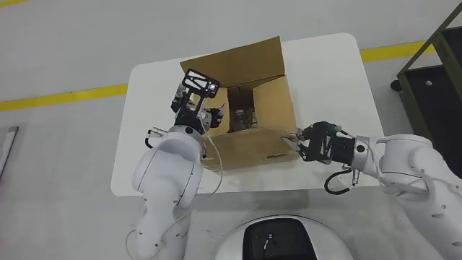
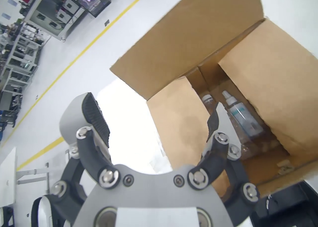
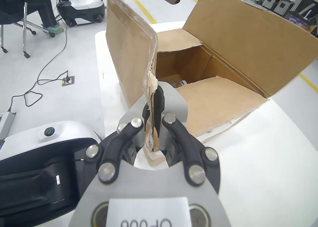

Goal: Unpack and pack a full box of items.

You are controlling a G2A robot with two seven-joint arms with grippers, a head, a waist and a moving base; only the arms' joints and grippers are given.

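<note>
1. The cardboard box (image 1: pixel 245 68) stands on the white desk (image 1: pixel 325 65) with its near and far flaps raised.
2. The right gripper (image 3: pixel 154 100) has its fingers clamped on the torn corner edge of the near flap (image 3: pixel 129 59) and holds that flap upright.
3. The left gripper (image 2: pixel 152 111) hangs above the box's left side flap (image 2: pixel 178 118). Its fingers are spread wide and grip nothing.
4. A spray bottle (image 2: pixel 238 113) lies on the box floor beside a second, white-capped bottle (image 2: pixel 207 100).
5. Key relation: both bottles lie below the left fingers and beyond them, on the inner side of the side flap.
6. The spray bottle's long axis appears to run from the near wall toward the far one, nozzle end farther away.
7. Judgement: the left arm is nearer and free, so it is the better placed to reach in. Its fingers would probably need to span the bottle across that axis.
</note>
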